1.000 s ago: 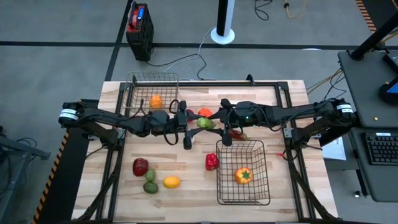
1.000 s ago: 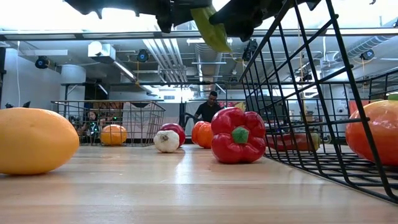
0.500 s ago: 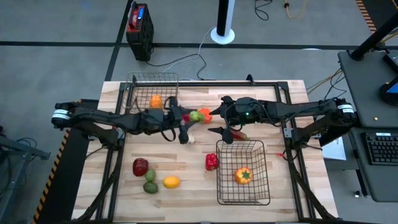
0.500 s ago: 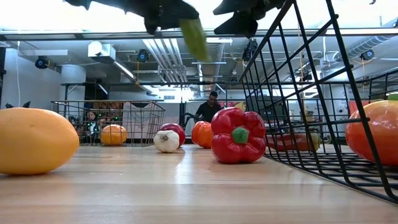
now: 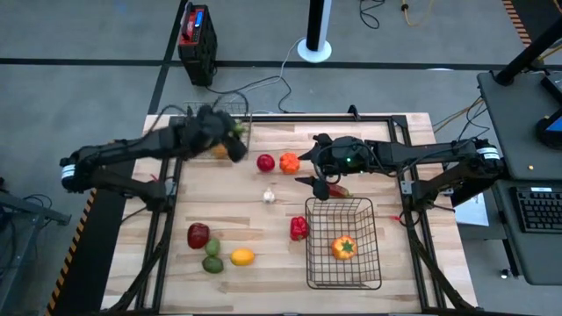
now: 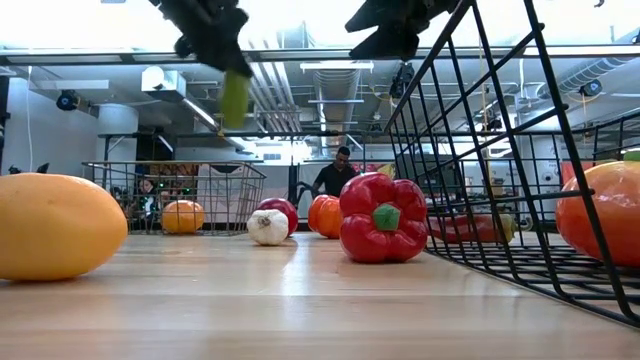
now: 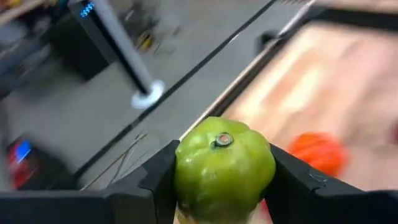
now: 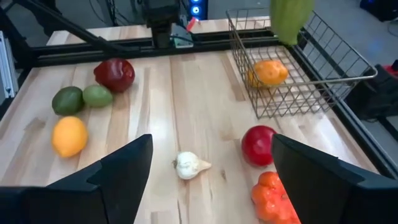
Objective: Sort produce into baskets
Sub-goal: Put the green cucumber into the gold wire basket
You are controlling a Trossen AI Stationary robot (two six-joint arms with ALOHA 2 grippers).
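Clamping a green fruit (image 7: 224, 168), left jaws blur overhead; right jaws gape empty.

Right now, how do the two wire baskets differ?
The far basket sits at the table's back left corner and holds one orange fruit; the near basket sits front right and holds an orange pepper. The left gripper holds a green fruit above the far one; nothing hovers above the near one. The far one is bronze mesh, the near one black.

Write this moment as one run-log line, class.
left gripper: shut on green pepper, over smaller basket | right gripper: open, empty, by larger basket | garlic: on table
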